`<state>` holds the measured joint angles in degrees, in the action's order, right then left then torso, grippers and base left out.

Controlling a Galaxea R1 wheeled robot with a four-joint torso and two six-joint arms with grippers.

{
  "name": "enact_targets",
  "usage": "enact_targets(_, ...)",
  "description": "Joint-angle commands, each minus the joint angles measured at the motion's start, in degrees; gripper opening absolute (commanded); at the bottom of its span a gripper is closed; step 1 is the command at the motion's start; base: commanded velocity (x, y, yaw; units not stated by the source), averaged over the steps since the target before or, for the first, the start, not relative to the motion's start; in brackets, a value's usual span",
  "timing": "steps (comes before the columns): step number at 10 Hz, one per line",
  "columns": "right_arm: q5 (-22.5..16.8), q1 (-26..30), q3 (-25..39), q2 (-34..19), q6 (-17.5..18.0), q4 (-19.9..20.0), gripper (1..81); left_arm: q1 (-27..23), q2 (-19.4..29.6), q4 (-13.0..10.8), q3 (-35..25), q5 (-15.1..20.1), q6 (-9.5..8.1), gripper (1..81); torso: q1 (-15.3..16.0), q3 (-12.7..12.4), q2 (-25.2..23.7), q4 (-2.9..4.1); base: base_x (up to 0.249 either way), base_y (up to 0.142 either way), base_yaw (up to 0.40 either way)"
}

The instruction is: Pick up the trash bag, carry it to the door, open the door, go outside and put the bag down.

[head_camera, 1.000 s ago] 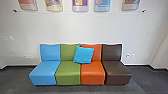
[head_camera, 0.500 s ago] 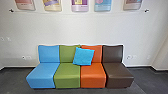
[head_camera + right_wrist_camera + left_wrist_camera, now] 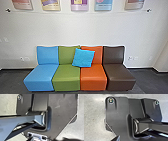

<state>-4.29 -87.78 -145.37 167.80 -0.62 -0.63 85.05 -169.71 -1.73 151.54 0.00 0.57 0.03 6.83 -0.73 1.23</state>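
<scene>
I cannot tell whether either claw is open, closed or gripping. The trash bag's place cannot be told either, so its direction from the claw, its long axis, the nearer arm and what might contain it are all open questions. Ahead of the claw, 4 seats (image 3: 66, 75) stand on dark floor (image 3: 12, 80); a blue cushion (image 3: 83, 58) leans on 2 backs (image 3: 66, 53); beyond, 5 posters (image 3: 80, 5) line the wall (image 3: 75, 27).
</scene>
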Motion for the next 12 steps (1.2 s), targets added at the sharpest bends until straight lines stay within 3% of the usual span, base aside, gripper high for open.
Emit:
enact_targets(1,-3.88,1.77,1.23,-0.69,-0.26,-0.16,81.1,-1.77,0.06,0.06,-0.27,3.52,-0.05,81.1,0.02,0.0,0.0,0.0,0.085,0.0,0.0)
enact_targets(3,-4.15,1.86,6.21,-3.39,-0.26,-0.16,81.1,-1.78,1.45,0.24,-2.36,3.78,-0.13,81.1,0.02,0.02,0.02,0.0,0.0,0.0,0.0)
enact_targets(4,-4.32,1.95,10.82,-5.96,-0.26,-0.24,81.1,-1.86,3.67,0.32,-5.99,3.6,-0.4,81.1,0.02,0.02,0.02,0.0,0.0,0.0,0.0)
enact_targets(6,-4.15,2.04,21.51,-13.75,0.0,0.72,81.1,-1.86,11.28,0.32,-19.47,3.43,-0.66,81.1,-0.02,0.02,0.02,0.0,0.0,0.0,0.0)
enact_targets(9,-4.23,3.26,32.0,-21.78,0.45,0.9,81.1,-2.74,16.85,0.41,-25.06,3.34,-2.42,81.1,-0.03,0.02,0.02,0.0,0.0,0.0,0.0)
enact_targets(10,-4.23,3.79,37.71,-26.0,0.45,0.99,81.1,-3.27,19.4,2.26,-27.96,3.43,-3.21,81.1,-0.03,0.02,0.02,0.0,0.0,0.0,0.0)
enact_targets(11,-4.15,4.32,43.49,-30.9,0.53,1.16,81.1,-4.93,23.25,6.63,-32.08,3.51,-3.39,81.1,-0.03,0.02,0.02,0.0,0.0,0.0,0.0)
enact_targets(12,-4.06,5.11,47.63,-34.77,0.62,1.6,81.1,-6.69,26.68,10.93,-35.16,3.87,-3.39,81.1,3.67,0.02,-5.75,0.0,0.0,0.0,0.0)
